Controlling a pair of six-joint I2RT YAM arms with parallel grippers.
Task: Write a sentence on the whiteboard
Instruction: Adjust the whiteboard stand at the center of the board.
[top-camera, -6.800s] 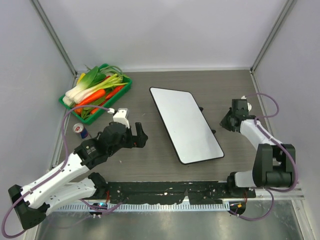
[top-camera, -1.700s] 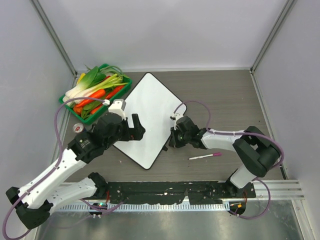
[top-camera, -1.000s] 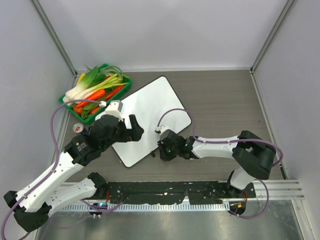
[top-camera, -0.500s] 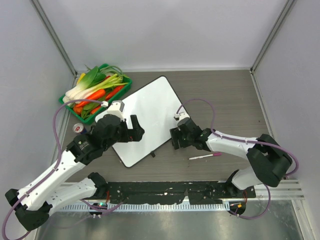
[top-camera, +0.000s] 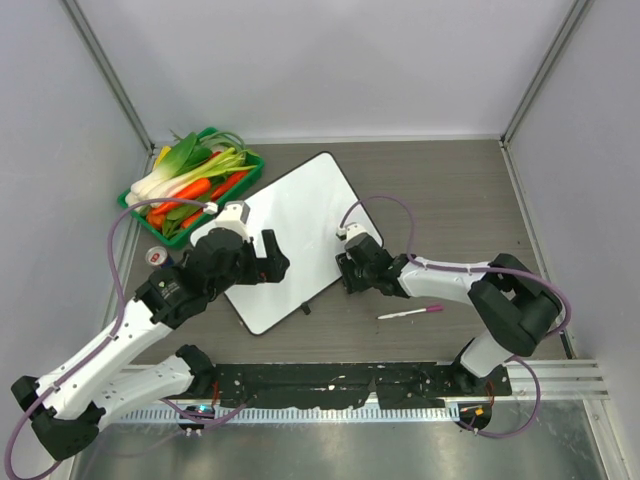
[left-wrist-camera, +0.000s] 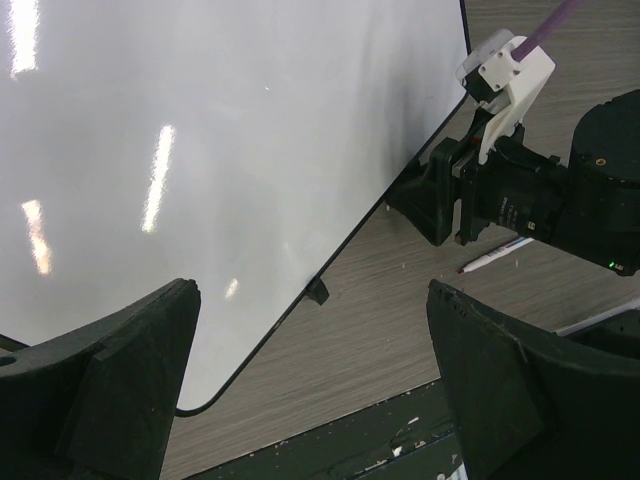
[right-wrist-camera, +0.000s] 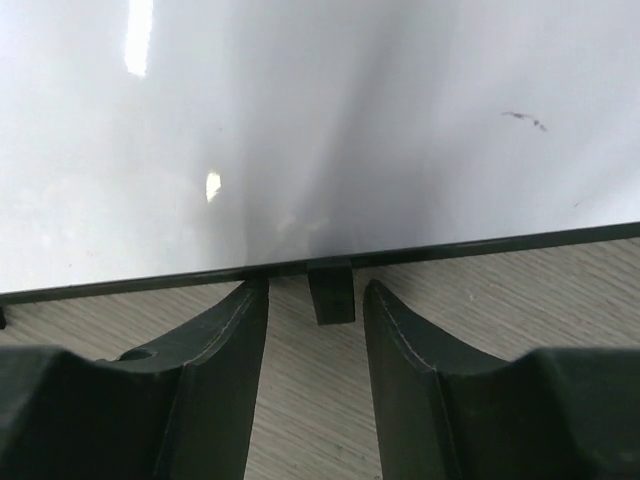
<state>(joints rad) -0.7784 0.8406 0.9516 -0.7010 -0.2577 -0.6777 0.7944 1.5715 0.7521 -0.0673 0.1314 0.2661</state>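
The whiteboard (top-camera: 290, 235) is flanked at one black clip (right-wrist-camera: 332, 293) on its near edge by the right end effector (right-wrist-camera: 315, 292), whose fingers are set apart and not clamped. The left end effector (top-camera: 270, 256) is held wide open above the board's lower corner. The board is laid flat and skewed on the desk (top-camera: 450, 190), and no sentence is seen on it. The marker (top-camera: 410, 313) lies ungrasped beside it, so writing is judged not begun.
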